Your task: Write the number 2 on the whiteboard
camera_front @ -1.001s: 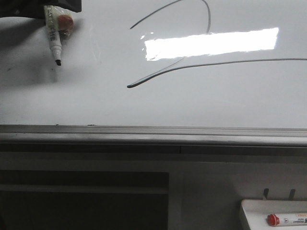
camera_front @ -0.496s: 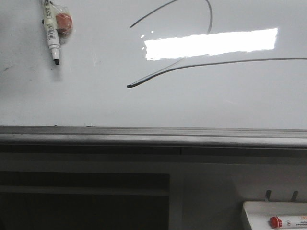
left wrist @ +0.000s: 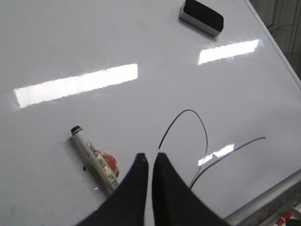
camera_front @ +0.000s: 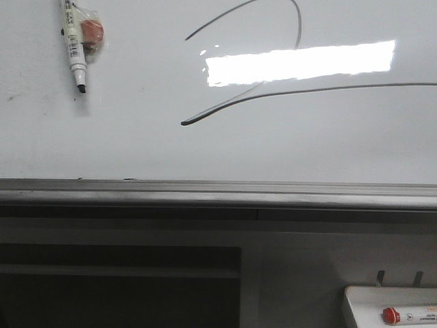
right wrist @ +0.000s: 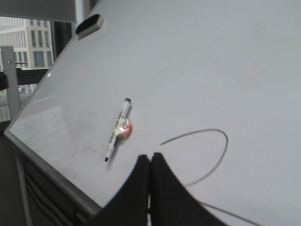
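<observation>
The number 2 (camera_front: 307, 90) is a thin dark line on the whiteboard (camera_front: 136, 143), an arc over a long base stroke with a blunt left end. It also shows in the left wrist view (left wrist: 205, 134) and the right wrist view (right wrist: 225, 146). A white marker (camera_front: 73, 48) with a taped-on red lump clings to the board at upper left, tip down, uncapped. My left gripper (left wrist: 149, 156) is shut and empty, off the board, with the marker (left wrist: 91, 157) beside it. My right gripper (right wrist: 150, 156) is shut and empty, away from the marker (right wrist: 117, 129). Neither gripper shows in the front view.
A grey metal rail (camera_front: 205, 195) runs along the board's bottom edge. A black eraser (left wrist: 201, 16) sits high on the board, also seen in the right wrist view (right wrist: 89, 24). A small white tray (camera_front: 382, 295) at lower right holds a red-capped marker (camera_front: 408, 316).
A second ago a dark gripper was at the marker's top at upper left; it has let go and left the front view. The marker stays on the board, slightly higher.
</observation>
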Controlling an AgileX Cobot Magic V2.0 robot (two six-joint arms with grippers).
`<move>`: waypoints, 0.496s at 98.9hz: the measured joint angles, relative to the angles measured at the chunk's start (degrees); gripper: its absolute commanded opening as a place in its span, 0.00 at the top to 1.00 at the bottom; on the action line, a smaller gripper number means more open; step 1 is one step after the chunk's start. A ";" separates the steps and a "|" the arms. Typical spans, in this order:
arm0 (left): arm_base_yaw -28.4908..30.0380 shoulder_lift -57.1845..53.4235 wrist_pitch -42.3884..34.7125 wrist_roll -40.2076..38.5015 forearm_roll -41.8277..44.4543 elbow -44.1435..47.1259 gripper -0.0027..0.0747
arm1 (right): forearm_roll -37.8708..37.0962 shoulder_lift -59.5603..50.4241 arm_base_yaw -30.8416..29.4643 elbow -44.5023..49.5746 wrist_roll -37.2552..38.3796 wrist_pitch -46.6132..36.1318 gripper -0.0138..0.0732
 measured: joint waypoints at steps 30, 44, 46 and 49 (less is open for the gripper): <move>0.00 -5.85 -0.96 0.00 0.14 6.81 0.99 | 1.79 -3.91 0.00 3.57 0.00 -1.39 0.92; 0.00 -5.85 -0.96 0.00 0.14 7.58 0.99 | 1.78 -3.94 0.00 3.57 0.00 -1.39 0.92; 0.00 -5.85 -0.96 0.00 0.14 7.69 0.99 | 1.78 -4.04 0.00 3.57 0.00 -1.39 0.92; 0.00 -5.85 -0.96 0.00 0.14 7.84 0.99 | 1.78 -4.04 0.00 3.57 0.00 -1.39 0.92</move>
